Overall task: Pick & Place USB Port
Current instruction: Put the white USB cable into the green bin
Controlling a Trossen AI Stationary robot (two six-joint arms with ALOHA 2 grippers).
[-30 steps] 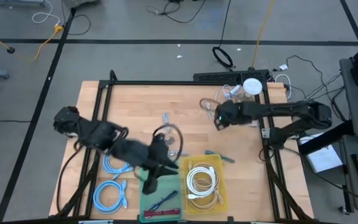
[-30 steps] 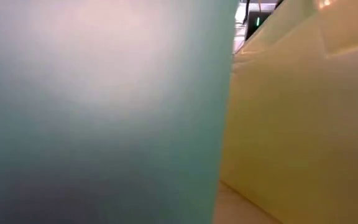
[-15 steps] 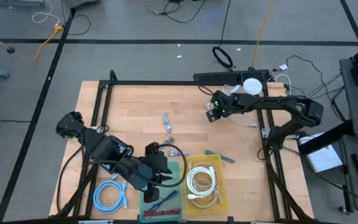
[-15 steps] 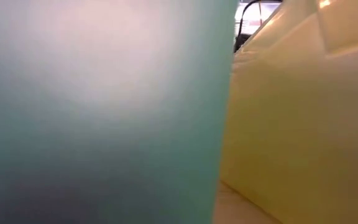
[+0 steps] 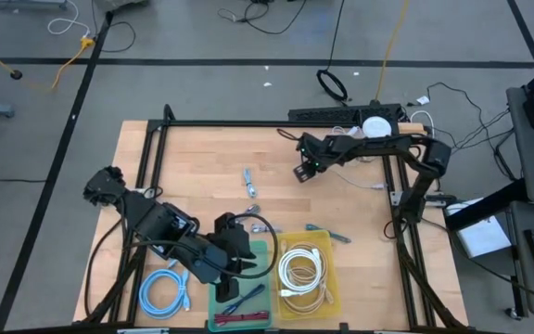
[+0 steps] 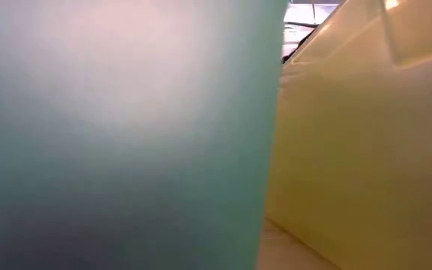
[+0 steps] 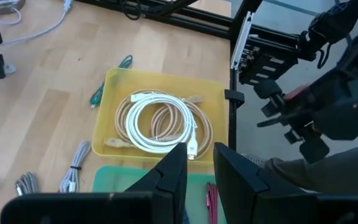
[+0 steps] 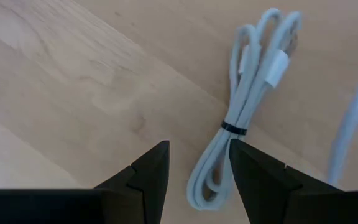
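Right gripper (image 5: 301, 173) has swung toward ten o'clock, fingers parted over a bundled white cable (image 8: 247, 121). Left gripper (image 5: 239, 264), slightly parted and empty, hovers above the green bin (image 5: 260, 306). No writing is readable.

The surface (image 5: 202, 158) is pale wood with a smooth, matt, lightly grained finish, framed by black matt metal rails (image 5: 248, 124). The yellow bin (image 7: 107, 118) and the green bin (image 5: 221, 301) look like translucent, slightly glossy plastic. The coiled white cable (image 7: 157, 124) has a smooth sheen; the bundled white cable (image 8: 247, 118) looks smooth and matt, cinched by a thin dark band.
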